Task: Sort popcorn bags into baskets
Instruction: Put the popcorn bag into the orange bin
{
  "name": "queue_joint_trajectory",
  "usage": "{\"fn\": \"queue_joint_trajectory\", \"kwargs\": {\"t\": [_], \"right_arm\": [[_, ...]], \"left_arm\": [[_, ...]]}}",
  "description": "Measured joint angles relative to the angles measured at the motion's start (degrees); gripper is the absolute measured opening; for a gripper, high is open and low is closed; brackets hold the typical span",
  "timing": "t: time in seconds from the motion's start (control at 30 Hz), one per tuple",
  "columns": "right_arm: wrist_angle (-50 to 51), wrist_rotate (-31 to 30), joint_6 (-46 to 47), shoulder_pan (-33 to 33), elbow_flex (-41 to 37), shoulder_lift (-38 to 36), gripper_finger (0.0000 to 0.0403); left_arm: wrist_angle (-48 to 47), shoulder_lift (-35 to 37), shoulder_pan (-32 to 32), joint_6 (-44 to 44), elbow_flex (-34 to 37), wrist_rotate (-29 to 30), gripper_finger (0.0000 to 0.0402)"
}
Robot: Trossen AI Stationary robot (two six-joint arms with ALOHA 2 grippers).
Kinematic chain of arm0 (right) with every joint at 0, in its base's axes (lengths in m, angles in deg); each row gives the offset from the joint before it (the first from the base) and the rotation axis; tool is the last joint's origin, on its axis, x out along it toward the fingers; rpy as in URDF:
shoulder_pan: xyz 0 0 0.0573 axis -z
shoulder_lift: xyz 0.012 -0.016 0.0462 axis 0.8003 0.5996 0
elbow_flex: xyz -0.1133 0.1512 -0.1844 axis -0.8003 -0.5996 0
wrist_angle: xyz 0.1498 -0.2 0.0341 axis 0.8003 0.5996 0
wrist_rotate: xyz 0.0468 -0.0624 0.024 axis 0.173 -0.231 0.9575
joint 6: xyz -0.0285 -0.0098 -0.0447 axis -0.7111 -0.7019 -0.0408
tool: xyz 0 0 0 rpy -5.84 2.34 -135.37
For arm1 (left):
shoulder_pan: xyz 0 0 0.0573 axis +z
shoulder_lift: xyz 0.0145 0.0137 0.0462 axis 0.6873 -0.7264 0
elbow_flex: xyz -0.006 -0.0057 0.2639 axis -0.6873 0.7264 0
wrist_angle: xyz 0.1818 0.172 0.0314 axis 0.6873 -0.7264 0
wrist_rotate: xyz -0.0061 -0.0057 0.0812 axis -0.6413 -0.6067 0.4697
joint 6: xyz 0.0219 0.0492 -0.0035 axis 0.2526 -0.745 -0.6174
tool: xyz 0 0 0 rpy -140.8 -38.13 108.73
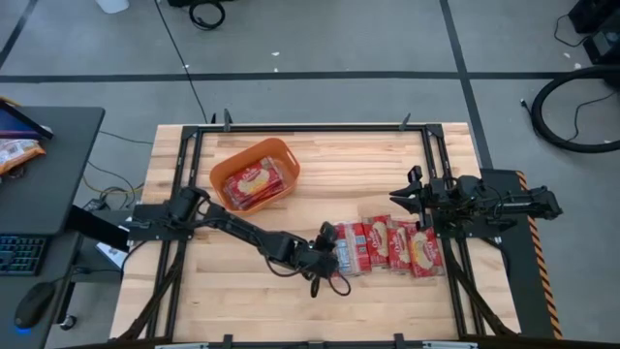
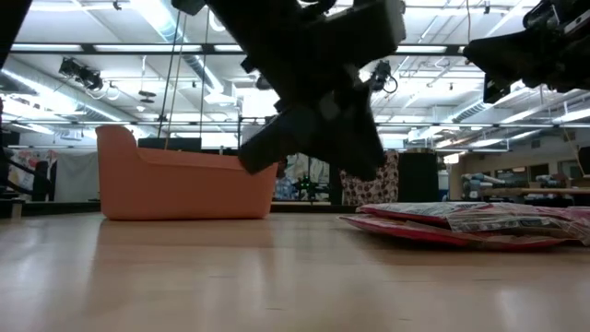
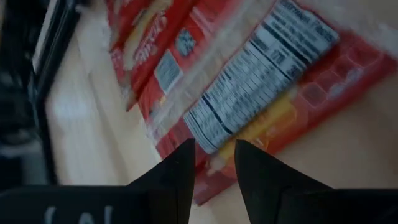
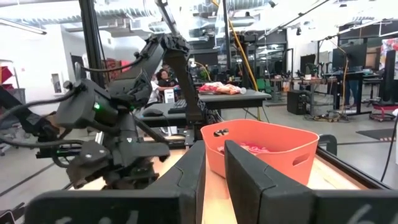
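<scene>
Left tool (image 1: 332, 260), fingers (image 3: 177, 171) slightly apart, hovers over the end packet (image 3: 261, 93), label side up, print unreadable. Packet row (image 1: 392, 246) right of table's centre; tub (image 1: 255, 174) behind, bare surface (image 1: 320, 184) between. Right tool (image 1: 405, 198) nearly pressed together, empty.

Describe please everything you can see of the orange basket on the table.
The orange basket is a rectangular plastic tub with rounded corners, sloping sides and handle slots in its end walls. It stands upright on the wooden table, at the far left part, turned at an angle to the table's edges. Red popcorn bags lie inside it. Neither tool touches it.
</scene>
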State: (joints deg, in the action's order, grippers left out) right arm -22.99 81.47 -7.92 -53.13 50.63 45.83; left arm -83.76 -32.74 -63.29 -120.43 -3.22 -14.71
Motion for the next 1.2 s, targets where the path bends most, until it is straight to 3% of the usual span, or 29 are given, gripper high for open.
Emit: {"fn": "queue_joint_trajectory", "kwargs": {"t": [0.3, 0.5, 0.63, 1.0, 1.2], "right_arm": [[-0.3, -0.1, 0.0, 0.0, 0.0, 0.1, 0.0066], [-1.1, -0.1, 0.0, 0.0, 0.0, 0.2, 0.0066], [-1.2, -0.1, 0.0, 0.0, 0.0, 0.2, 0.0066], [-1.5, 0.0, 0.0, 0.0, 0.0, 0.2, 0.0066], [-1.5, 0.0, 0.0, 0.0, 0.0, 0.2, 0.0066]], "left_arm": [[4.3, -3.6, 1.0, -21.7, 0.0, 0.1, 0.0119], [5.7, -6.2, 0.9, -31.3, 0.0, -0.2, 0.0119], [6.3, -6.6, 1.0, -31.2, 0.0, -1.5, 0.0119], [14.5, -6.7, 1.0, -18.4, 0.0, -2.6, 0.0116], [14.8, -6.7, 1.1, -14.8, 0.0, -2.4, 0.0083]]}}
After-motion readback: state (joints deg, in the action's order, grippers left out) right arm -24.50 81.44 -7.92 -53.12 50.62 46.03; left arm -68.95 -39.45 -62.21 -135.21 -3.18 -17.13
